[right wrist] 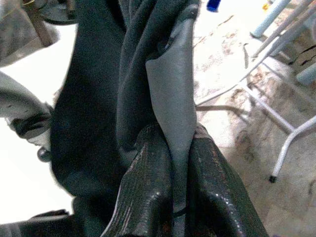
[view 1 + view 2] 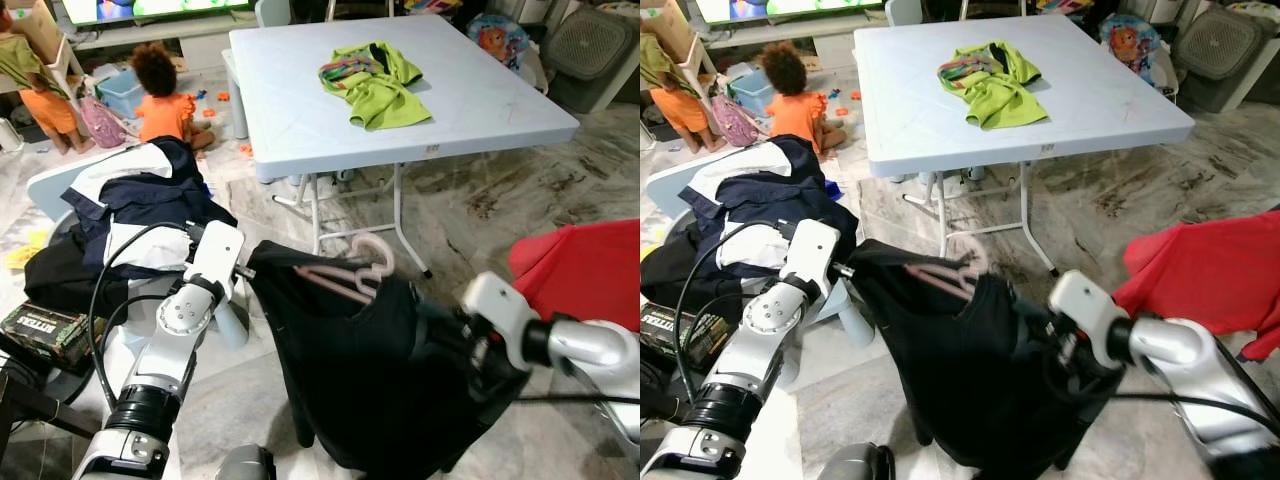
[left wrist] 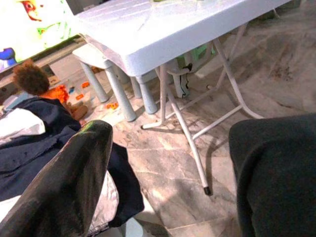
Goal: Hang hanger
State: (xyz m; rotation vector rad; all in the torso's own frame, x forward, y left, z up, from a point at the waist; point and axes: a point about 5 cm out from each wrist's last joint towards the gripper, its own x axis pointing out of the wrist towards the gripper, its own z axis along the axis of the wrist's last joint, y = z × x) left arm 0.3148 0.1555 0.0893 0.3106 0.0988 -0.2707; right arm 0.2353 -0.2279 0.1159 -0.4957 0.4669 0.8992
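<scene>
A black garment [image 2: 370, 390] hangs limp between the two hands, draped on a pink hanger [image 2: 352, 272] whose curved hook pokes from its collar. The right hand [image 1: 170, 197] pinches a fold of the soft cloth tight; the left hand [image 2: 243, 272] meets its upper corner, grip impossible to tell. Beyond, on marbled floor, a folding white plastic table [image 2: 300, 110] carries a crumpled green shirt [image 2: 375, 80]; dark clothes [image 2: 140, 215] lie heaped to the left.

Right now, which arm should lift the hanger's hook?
Left, probably. The right gripper is pinched shut on the black garment, while the left gripper sits beside the pink hanger.
</scene>
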